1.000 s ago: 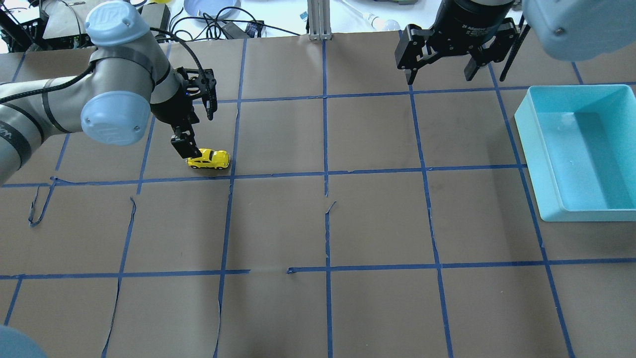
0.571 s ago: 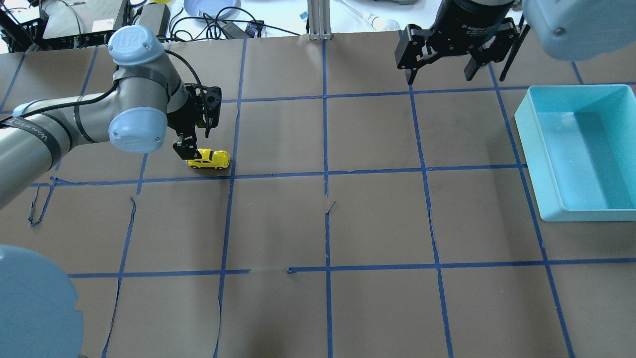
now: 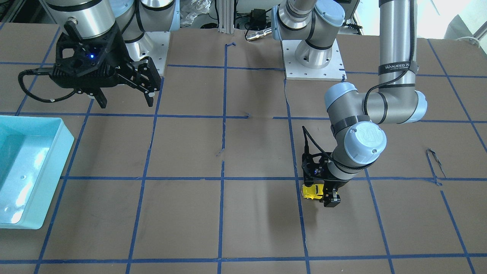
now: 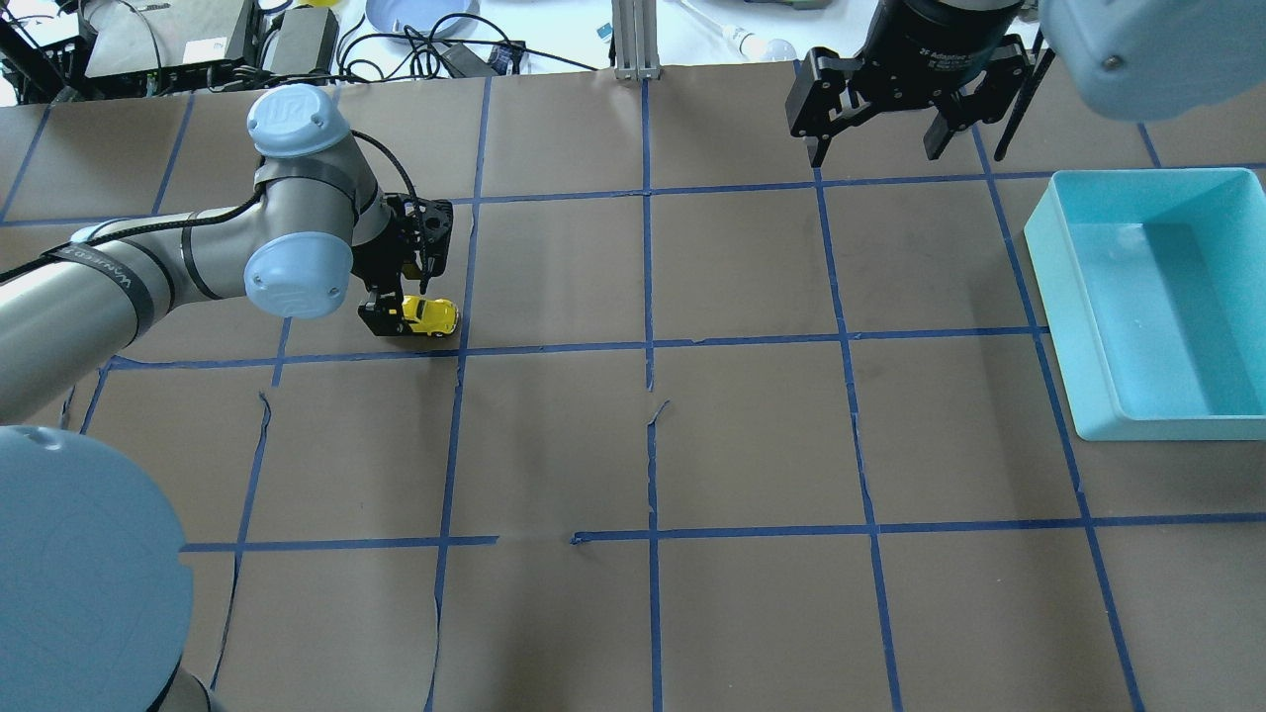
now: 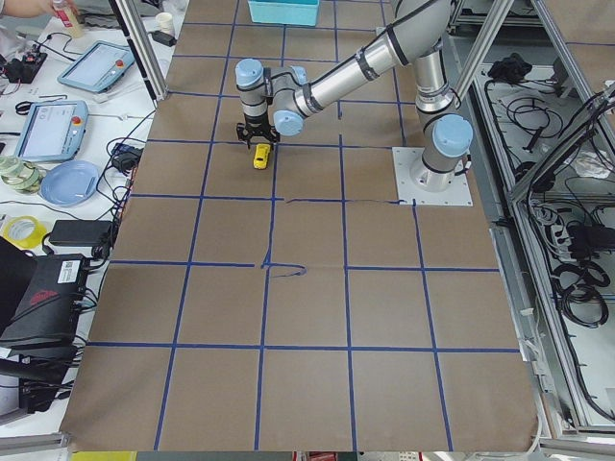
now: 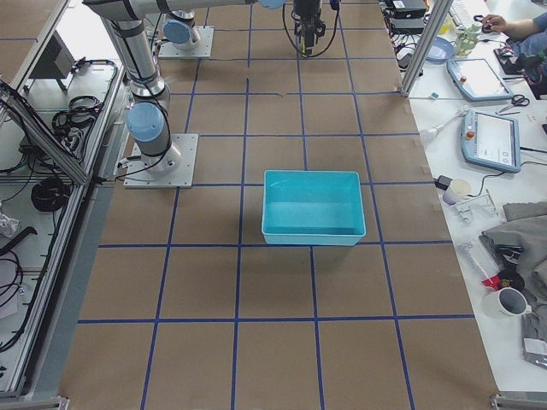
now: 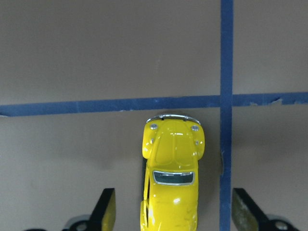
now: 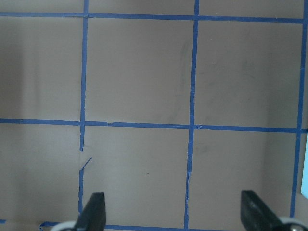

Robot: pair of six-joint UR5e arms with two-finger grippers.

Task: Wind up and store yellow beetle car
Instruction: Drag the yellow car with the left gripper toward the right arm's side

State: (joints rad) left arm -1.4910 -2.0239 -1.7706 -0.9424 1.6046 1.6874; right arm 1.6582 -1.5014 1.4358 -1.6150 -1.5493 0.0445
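The yellow beetle car (image 4: 435, 316) stands on the brown paper by a blue tape crossing, left of centre. My left gripper (image 4: 404, 309) is low over its rear end and open. In the left wrist view the car (image 7: 173, 178) sits between the two fingers (image 7: 107, 211), with a gap on each side and its bonnet pointing away. From the front, the car (image 3: 309, 191) shows just beside the left gripper (image 3: 324, 195). My right gripper (image 4: 876, 148) hangs open and empty above the far right of the table, also visible in the front view (image 3: 123, 97).
A teal bin (image 4: 1050, 272) lies at the right edge, its wall also in the front view (image 3: 64, 150). Blue tape lines divide the paper. Cables and devices lie beyond the far table edge.
The left arm has dropped and shifted right, so its open fingers now straddle the car's rear instead of standing beside it. The car and the right gripper have not moved.
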